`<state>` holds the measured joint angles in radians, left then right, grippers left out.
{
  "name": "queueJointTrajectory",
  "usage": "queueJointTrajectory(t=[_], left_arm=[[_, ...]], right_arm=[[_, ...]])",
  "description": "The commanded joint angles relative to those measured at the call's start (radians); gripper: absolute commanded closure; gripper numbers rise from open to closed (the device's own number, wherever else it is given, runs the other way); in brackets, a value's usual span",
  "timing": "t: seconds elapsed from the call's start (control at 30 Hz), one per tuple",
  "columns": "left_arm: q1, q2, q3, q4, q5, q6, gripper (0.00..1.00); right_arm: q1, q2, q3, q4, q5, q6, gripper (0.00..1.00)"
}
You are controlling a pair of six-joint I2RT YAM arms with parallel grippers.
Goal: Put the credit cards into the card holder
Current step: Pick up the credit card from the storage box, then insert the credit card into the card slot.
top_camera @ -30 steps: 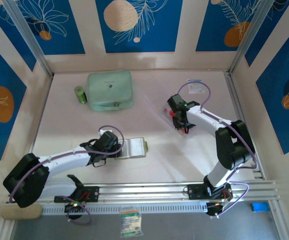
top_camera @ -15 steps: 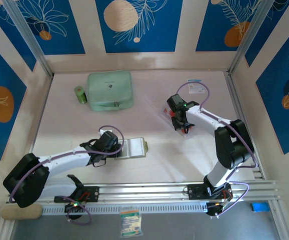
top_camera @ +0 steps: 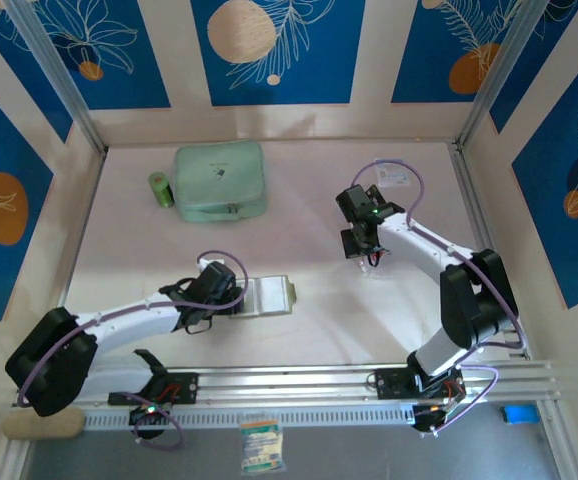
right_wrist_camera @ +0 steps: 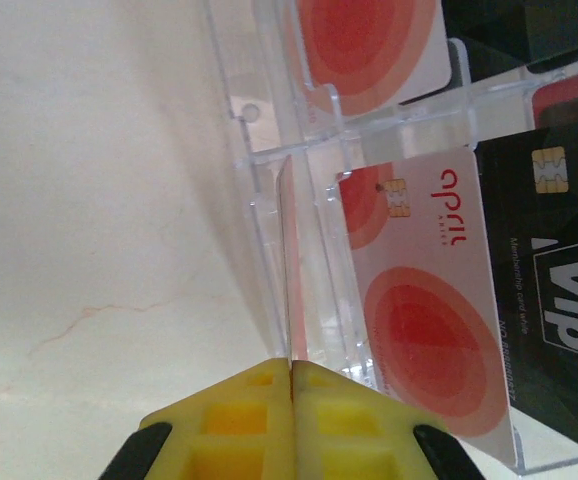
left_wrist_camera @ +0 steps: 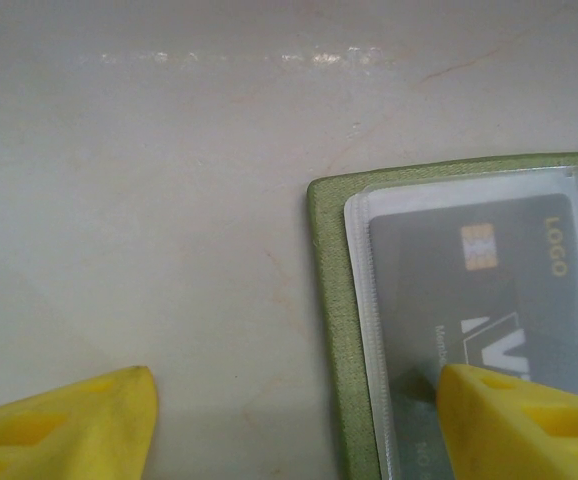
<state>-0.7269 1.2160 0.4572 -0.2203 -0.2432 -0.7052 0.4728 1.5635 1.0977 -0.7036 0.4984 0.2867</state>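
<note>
The credit cards sit in a clear plastic rack on the right half of the table. In the right wrist view, 2 pale cards with red blobs and a black one with white "VIP" lettering lie overlapping in its slots. The right gripper is pressed fully together on an edge-on card, a thin sheet that runs from the yellow fingertips up beside the rack's wall. The card holder lies open and flat near the front of the table, left of centre and well apart from the rack. Its olive rim frames a clear sleeve with 1 black VIP card inside. The left gripper stands wide and holds nothing. It has 1 yellow finger over bare table and the other over the sleeve's lower part; whether that one touches I cannot tell. At the back left are a mint-green zip case and a small green cylinder just beside it. A white-and-blue packet lies behind the right arm.
</note>
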Motion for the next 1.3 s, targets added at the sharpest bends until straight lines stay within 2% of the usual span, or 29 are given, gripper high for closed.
queueJointTrajectory(t=[0.0, 0.13, 0.27, 0.4, 0.5, 0.67, 0.87, 1.27], left_arm=[[-0.005, -0.02, 0.001, -0.008, -0.017, 0.003, 0.26], [-0.005, -0.027, 0.006, -0.024, -0.027, 0.002, 0.26], [-0.005, -0.036, 0.013, -0.042, -0.038, 0.002, 0.26], [-0.005, -0.03, 0.02, -0.053, -0.041, 0.004, 0.26], [-0.005, -0.023, 0.026, -0.068, -0.041, 0.004, 0.26], [-0.005, -0.019, 0.033, -0.094, -0.049, 0.001, 0.26], [-0.004, -0.012, 0.047, -0.116, -0.057, 0.001, 0.26], [-0.005, -0.003, 0.046, -0.124, -0.057, -0.002, 0.29]], right_arm=[[0.033, -0.064, 0.042, -0.04, -0.048, -0.005, 1.0], [0.069, -0.121, 0.071, -0.043, -0.12, 0.048, 1.0], [0.107, -0.19, 0.031, 0.06, -0.282, 0.156, 1.0], [0.145, -0.246, -0.117, 0.333, -0.521, 0.332, 1.0], [0.2, -0.25, -0.242, 0.581, -0.602, 0.458, 1.0], [0.311, -0.197, -0.372, 0.862, -0.558, 0.568, 1.0], [0.383, -0.09, -0.462, 1.086, -0.503, 0.654, 1.0], [0.43, 0.023, -0.543, 1.294, -0.429, 0.727, 1.0]])
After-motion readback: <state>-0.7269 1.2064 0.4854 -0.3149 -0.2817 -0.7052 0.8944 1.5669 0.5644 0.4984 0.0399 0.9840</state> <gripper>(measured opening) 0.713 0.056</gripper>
